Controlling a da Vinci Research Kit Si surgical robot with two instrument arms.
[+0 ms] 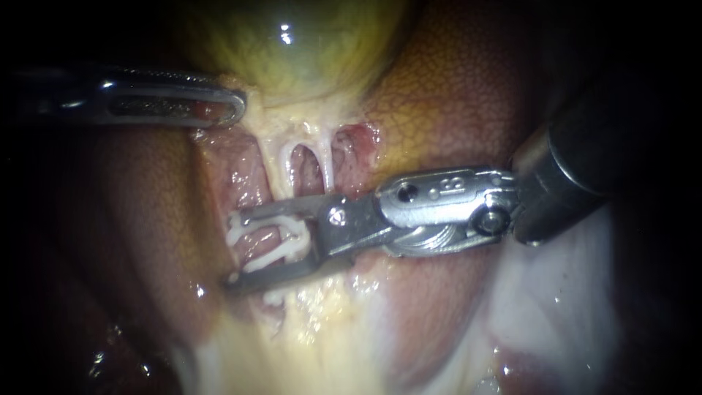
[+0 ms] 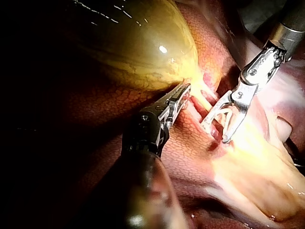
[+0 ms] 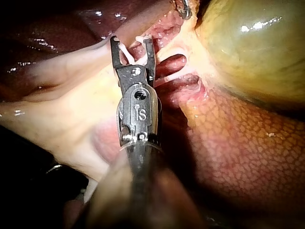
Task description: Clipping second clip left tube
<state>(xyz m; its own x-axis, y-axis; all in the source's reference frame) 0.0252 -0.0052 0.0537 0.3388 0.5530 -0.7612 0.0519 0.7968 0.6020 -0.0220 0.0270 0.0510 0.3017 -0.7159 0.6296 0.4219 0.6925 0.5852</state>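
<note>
Your left instrument [image 1: 232, 107], a slim steel shaft with slotted jaws, sits right at the neck of the yellow-green, glossy gallbladder [image 1: 307, 51]. Its jaws are pressed together on the pale tissue there. I judge this grip is meant to pull the neck aside, so the strands below the gallbladder are stretched and stand apart.

Two thin whitish tubes hang from the gallbladder's neck. The left tube [image 1: 284, 162] is the one you want, and the right tube [image 1: 327, 161] runs just beside it, with a small pink window between them.

Your right instrument [image 1: 235, 250], a jointed metal shaft with forked jaws, reaches in further below the gallbladder. Its jaws are spread wide and carry an open white plastic clip [image 1: 296, 238] seated against both of them. The left tube runs down behind the jaw nearer the gallbladder, so the fork seems placed to straddle it. I cannot tell from these views whether the tube already lies fully inside the clip.

The mottled reddish-brown liver [image 1: 453, 95] flanks the gallbladder on both sides. All the tissue is wet and glistening, and soft yellowish fat lies beyond the fork. There is little room, because the right tube is close, so you would need to close on the left one alone. Everything around the lit tissue is dark.
</note>
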